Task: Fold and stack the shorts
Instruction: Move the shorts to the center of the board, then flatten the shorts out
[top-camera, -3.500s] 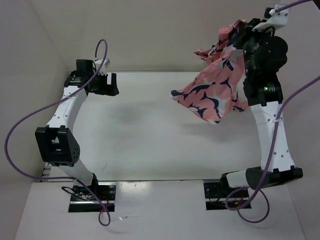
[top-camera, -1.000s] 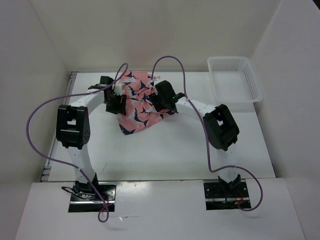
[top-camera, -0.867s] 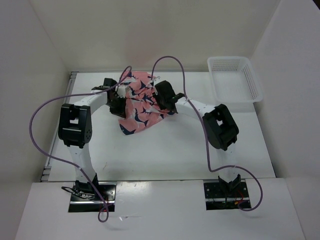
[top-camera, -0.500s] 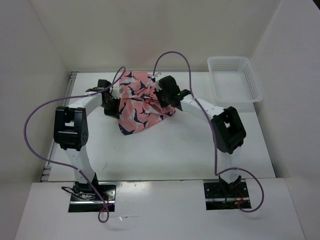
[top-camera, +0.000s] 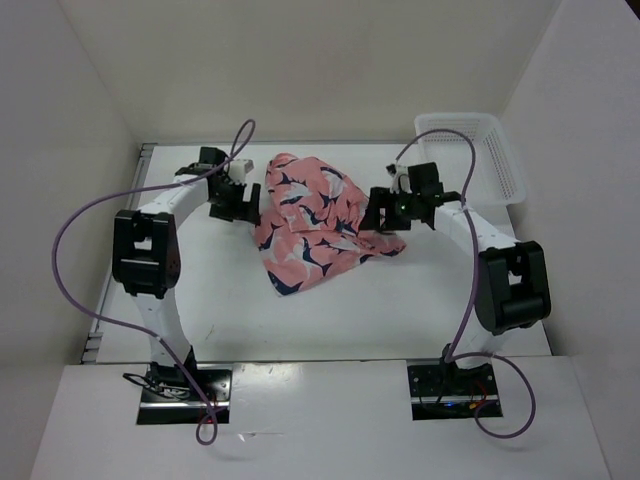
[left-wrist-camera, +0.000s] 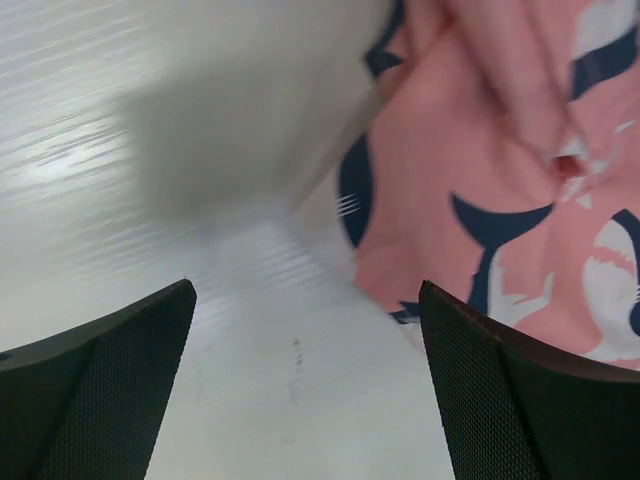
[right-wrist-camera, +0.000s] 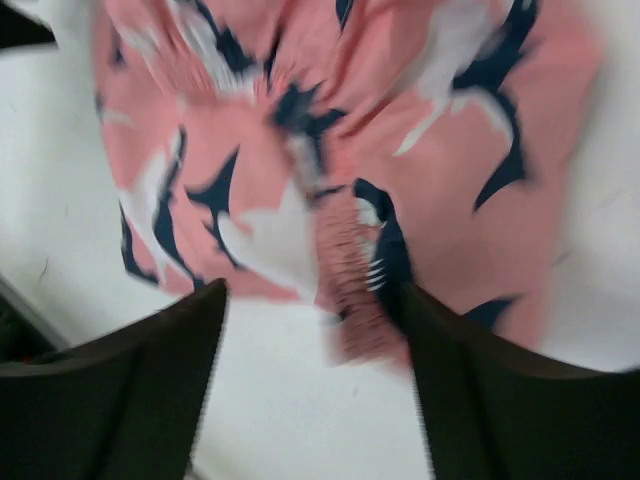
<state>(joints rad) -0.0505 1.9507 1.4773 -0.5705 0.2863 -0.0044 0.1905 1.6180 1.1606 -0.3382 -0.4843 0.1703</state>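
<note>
The salmon-pink shorts (top-camera: 315, 220) with navy and white print lie crumpled on the table, between my two grippers. My left gripper (top-camera: 238, 203) stands open just left of the shorts' upper edge. In the left wrist view its jaws (left-wrist-camera: 307, 290) are wide apart over bare table, and the shorts (left-wrist-camera: 500, 180) lie ahead to the right. My right gripper (top-camera: 381, 212) is open at the shorts' right edge. The right wrist view is blurred; it shows that gripper (right-wrist-camera: 312, 290) with nothing clamped and a ribbed hem of the shorts (right-wrist-camera: 330, 130) just ahead of the gap.
A white mesh basket (top-camera: 508, 178) stands at the table's back right corner, behind my right arm. White walls close in the table on the left, back and right. Purple cables loop above both arms.
The right gripper was shut on the bunched shorts and has opened. The right arm has swung right; the shorts now lie spread wider and further right on the table.
</note>
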